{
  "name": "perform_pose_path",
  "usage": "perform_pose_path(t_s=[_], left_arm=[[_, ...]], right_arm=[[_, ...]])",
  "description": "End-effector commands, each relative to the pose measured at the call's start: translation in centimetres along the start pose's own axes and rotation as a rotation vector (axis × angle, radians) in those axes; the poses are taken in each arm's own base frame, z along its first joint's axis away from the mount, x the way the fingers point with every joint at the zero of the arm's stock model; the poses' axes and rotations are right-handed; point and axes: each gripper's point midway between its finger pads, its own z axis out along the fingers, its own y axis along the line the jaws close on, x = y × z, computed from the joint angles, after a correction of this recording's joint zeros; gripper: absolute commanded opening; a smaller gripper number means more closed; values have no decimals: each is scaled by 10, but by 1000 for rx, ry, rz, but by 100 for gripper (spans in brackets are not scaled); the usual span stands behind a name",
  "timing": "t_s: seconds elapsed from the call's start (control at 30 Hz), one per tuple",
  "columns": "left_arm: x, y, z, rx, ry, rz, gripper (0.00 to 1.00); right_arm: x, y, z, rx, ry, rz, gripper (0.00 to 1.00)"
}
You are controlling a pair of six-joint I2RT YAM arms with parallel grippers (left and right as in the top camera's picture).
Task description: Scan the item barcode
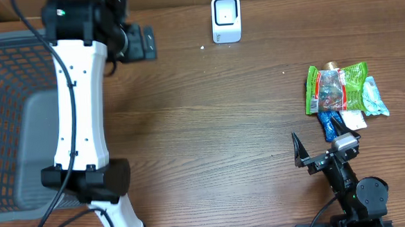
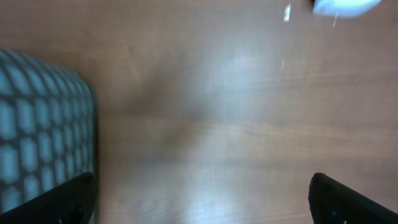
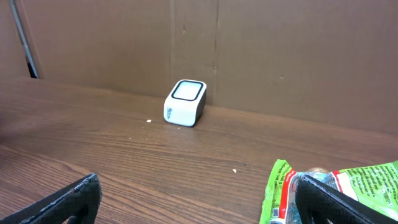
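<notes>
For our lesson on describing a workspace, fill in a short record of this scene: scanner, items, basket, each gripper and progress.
scanner: scanner, white, at the far edge, centre
items: snack packets piled on the right, a green one among them
basket: basket, grey mesh, on the left
left gripper: left gripper open, empty, beside the basket
right gripper: right gripper open, empty, next to the packets
progress: nothing picked up yet

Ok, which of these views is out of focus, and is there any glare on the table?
Left wrist view: soft all over, the basket mesh smeared, a pale sheen on the table wood. Overhead view: sharp and evenly lit, the scanner crisp. Right wrist view: background clear, its own fingers at the bottom edge dark and sharp.
</notes>
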Motion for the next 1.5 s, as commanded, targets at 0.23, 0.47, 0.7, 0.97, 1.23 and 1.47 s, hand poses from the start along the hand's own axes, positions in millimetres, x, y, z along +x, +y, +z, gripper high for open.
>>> perform_pose_path(t_s=[0.23, 0.47, 0.7, 0.97, 1.23, 1.47], left_arm=[[106, -6, -43, 44, 1, 70, 100], [105, 32, -45, 59, -244, -80, 100], [136, 69, -34, 31, -415, -194, 100], [178, 84, 1, 32, -566, -254, 100], [196, 87, 38, 50, -714, -245, 99], [183, 90, 49, 58, -960, -197, 99]], right_arm=[[2, -1, 0, 5, -4, 2, 100], [2, -1, 0, 5, -4, 2, 100], [2, -1, 0, 5, -4, 2, 100], [2, -1, 0, 5, -4, 2, 100], [2, -1, 0, 5, -4, 2, 100], [2, -1, 0, 5, -4, 2, 100]])
